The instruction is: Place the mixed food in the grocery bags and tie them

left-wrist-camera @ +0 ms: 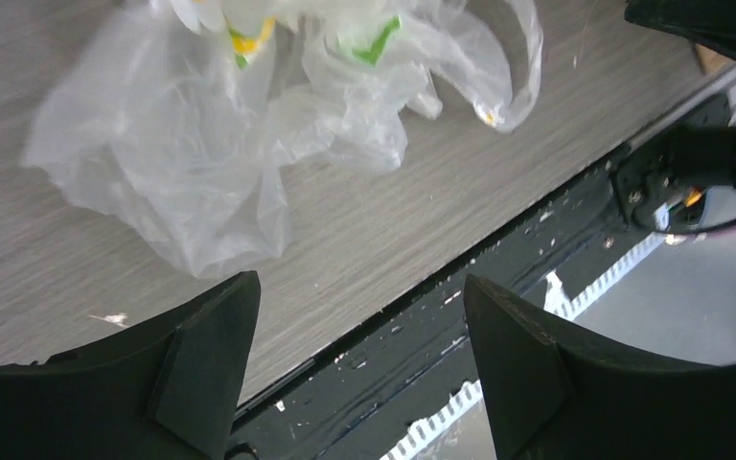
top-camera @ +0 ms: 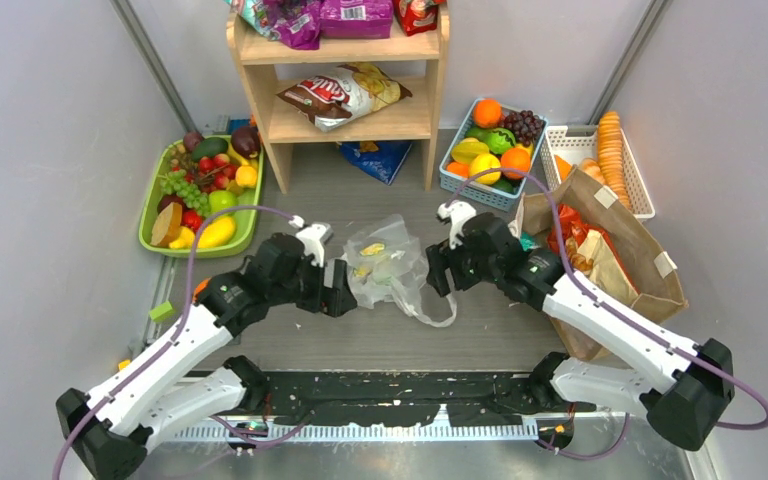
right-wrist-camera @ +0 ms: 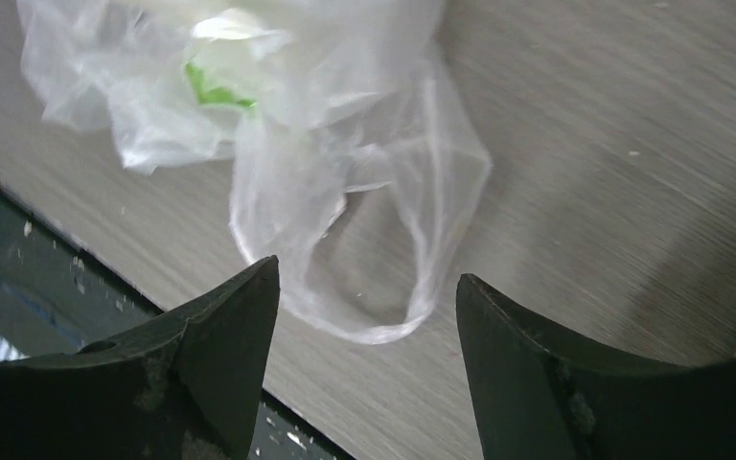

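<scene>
Plastic bag (top-camera: pixel 388 268) mid-table, lying between left gripper (top-camera: pixel 345 295) and right gripper (top-camera: pixel 436 272), both wide and empty, loose handle loop (right-wrist-camera: pixel 369 333) nearer right one.

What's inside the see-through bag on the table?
Through the clear plastic bag you can see small yellow and green pieces. The crumpled plastic blurs them, so what they are is hidden.

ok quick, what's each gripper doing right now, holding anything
left gripper: open, holding nothing
right gripper: open, holding nothing; the clear plastic bag lies loose just ahead of it
</scene>
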{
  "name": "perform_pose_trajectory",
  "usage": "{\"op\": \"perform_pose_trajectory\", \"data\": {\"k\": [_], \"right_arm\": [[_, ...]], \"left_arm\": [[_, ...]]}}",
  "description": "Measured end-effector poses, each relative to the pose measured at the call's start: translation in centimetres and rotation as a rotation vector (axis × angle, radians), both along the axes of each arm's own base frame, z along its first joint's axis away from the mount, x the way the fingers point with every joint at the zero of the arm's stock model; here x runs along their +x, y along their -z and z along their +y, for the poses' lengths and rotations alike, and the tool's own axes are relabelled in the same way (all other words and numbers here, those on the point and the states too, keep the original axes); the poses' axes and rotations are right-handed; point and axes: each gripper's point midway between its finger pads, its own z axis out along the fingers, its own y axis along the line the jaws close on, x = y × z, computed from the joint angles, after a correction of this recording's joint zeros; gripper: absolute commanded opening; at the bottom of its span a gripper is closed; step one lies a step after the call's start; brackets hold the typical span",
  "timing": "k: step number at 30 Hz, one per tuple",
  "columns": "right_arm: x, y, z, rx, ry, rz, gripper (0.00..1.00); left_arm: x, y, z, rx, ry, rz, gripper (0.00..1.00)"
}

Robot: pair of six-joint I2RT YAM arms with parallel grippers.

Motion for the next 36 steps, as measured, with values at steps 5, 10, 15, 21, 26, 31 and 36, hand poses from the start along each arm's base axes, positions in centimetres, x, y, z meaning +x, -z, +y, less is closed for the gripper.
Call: {"op": "perform_pose_trajectory", "data": {"k": [5,10,15,21,26,31,36], "right_arm": [[-2.6,1.8,2.8,-0.031,-0.189,0.02,0.78],[-4.5,5.0,4.2,-0.049,-0.296,0.032,0.77],[-5.4,9.1,4.5,-0.079,-0.309,0.074,0.76],[-6.2,13.5,3.9,-0.127,-0.262,0.144,0.06],[-6.3,12.0,5.1,-0.043,-0.254,0.135,0.05],[-6.6,5.1,7.4,0.152,-0.297,0.064,0.05],[-6.3,-3.2,8.6,0.334,-0.309,-0.053,0.05]], "left_arm": [[-1.4,3.3,-1.8,-0.014,0.027,0.041,0.84],[-0.5,5.7,-1.6,-0.011,-0.062,0.057,0.88],[1.7,6.4,0.0,0.025,-0.176,0.05,0.91],[4.6,7.9,3.3,0.054,-0.358,0.104,0.93],[7.1,8.8,4.3,0.011,-0.481,0.135,0.75],[8.8,10.1,3.6,0.011,-0.51,0.177,0.48],[11.3,10.3,2.3,-0.028,-0.509,0.206,0.0]]}}
